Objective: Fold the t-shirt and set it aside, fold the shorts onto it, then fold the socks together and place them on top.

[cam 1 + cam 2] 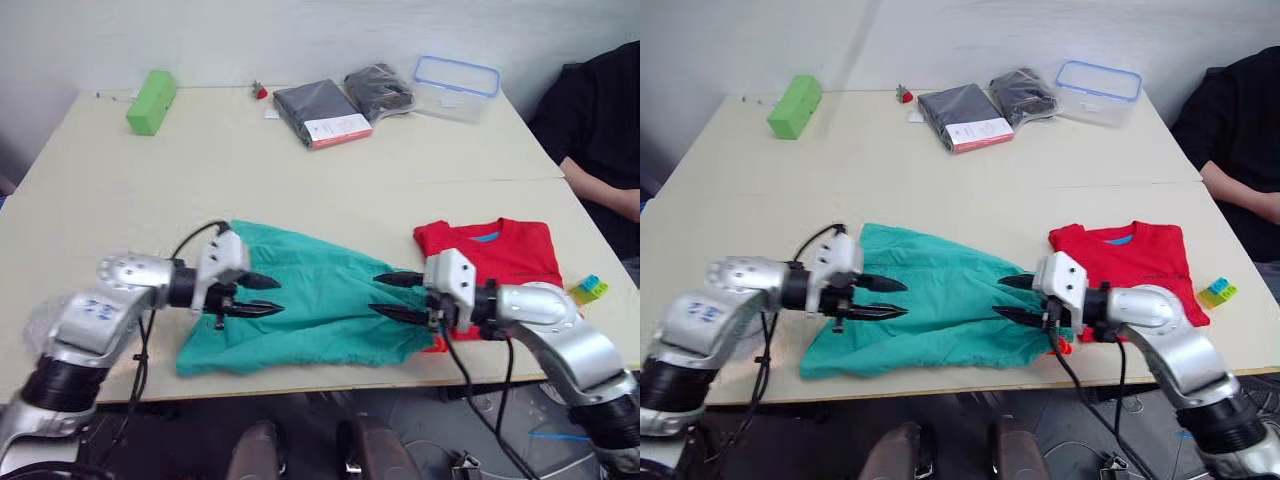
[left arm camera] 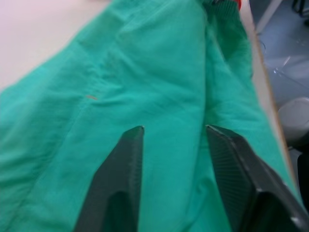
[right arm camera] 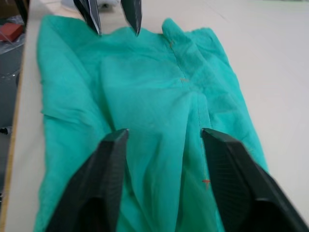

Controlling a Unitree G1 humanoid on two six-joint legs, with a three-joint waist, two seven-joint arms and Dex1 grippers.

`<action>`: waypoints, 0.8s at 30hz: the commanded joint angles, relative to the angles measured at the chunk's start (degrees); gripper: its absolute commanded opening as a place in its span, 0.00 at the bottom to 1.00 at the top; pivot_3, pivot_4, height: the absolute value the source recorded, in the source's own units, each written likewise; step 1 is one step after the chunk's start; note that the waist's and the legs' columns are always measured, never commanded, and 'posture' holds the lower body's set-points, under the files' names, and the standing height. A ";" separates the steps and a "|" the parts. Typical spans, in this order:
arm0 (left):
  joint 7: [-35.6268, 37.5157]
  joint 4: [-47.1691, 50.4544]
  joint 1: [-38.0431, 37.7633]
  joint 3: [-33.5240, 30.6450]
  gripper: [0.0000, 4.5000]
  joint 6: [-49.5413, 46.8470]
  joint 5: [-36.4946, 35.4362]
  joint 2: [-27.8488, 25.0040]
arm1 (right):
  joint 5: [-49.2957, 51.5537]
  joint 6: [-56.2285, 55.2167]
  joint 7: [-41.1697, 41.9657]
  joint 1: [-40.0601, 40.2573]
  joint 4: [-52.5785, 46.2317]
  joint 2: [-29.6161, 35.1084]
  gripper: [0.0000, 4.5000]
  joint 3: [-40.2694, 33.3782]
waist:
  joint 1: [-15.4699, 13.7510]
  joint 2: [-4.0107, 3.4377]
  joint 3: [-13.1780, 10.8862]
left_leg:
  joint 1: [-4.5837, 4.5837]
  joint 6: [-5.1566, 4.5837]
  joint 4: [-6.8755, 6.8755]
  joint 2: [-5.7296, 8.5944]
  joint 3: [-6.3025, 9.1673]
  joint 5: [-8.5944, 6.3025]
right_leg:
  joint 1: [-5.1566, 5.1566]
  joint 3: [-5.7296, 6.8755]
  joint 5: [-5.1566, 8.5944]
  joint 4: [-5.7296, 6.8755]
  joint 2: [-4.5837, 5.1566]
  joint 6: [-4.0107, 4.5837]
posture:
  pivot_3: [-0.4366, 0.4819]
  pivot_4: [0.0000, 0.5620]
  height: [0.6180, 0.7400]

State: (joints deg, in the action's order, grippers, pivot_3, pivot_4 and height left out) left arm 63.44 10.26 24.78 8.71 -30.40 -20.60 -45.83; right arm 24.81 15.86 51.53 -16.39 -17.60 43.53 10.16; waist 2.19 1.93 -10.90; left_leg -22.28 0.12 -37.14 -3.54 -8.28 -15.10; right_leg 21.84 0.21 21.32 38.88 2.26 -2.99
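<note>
The shorts point(image 1: 310, 300) are flanked by the left claw point(image 1: 268, 296) and right claw point(image 1: 388, 297) (both spread apart, empty).

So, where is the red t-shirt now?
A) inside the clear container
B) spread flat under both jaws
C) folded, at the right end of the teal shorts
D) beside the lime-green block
C: the t-shirt lies folded at the right end of the shorts.

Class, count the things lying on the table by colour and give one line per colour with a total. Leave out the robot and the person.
Red: 2, the t-shirt and a small red thing
Green: 2, the shorts and a lime-green block
Dark: 2 packaged garments
Clear: 1 blue-rimmed container
Multicoloured: 1 toy-brick cluster
Total: 8
</note>
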 commanded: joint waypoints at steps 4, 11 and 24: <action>-0.16 -9.86 2.88 5.02 0.00 9.28 8.64 2.32 | -8.61 -1.25 -0.19 -3.53 2.75 -2.95 0.00 4.00 | -0.21 0.00 0.00 | 0.00 0.06 -0.01 -0.05 -0.01 0.04 | 0.08 -0.03 0.00 0.05 -0.05 0.00 | 0.48 0.27 1.00; -10.10 -21.69 6.98 5.94 0.00 15.50 17.50 9.23 | -25.90 -4.98 -10.08 -10.29 18.30 -6.59 0.00 7.57 | -0.50 0.01 0.02 | 0.05 -0.05 -0.19 -0.02 -0.07 0.04 | -0.01 -0.08 -0.08 0.11 0.02 -0.12 | 0.48 0.27 1.00; -12.07 -23.51 7.38 1.00 0.00 16.84 16.04 10.41 | -13.01 6.22 -6.24 -8.98 13.90 -9.55 0.00 -3.54 | -0.56 0.02 0.02 | 0.07 -0.05 -0.07 0.01 -0.08 0.05 | -0.04 -0.04 -0.10 0.13 0.06 -0.15 | 0.48 0.27 1.00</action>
State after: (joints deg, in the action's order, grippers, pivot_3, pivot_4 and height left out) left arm 50.49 -13.77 32.22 11.02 -12.83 -4.07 -34.69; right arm 8.52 19.61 43.92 -25.57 0.14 33.53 9.79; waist 1.63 1.95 -10.87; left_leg -22.20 0.07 -37.20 -3.54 -8.36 -15.05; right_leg 21.81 0.17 21.22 39.01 2.33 -3.13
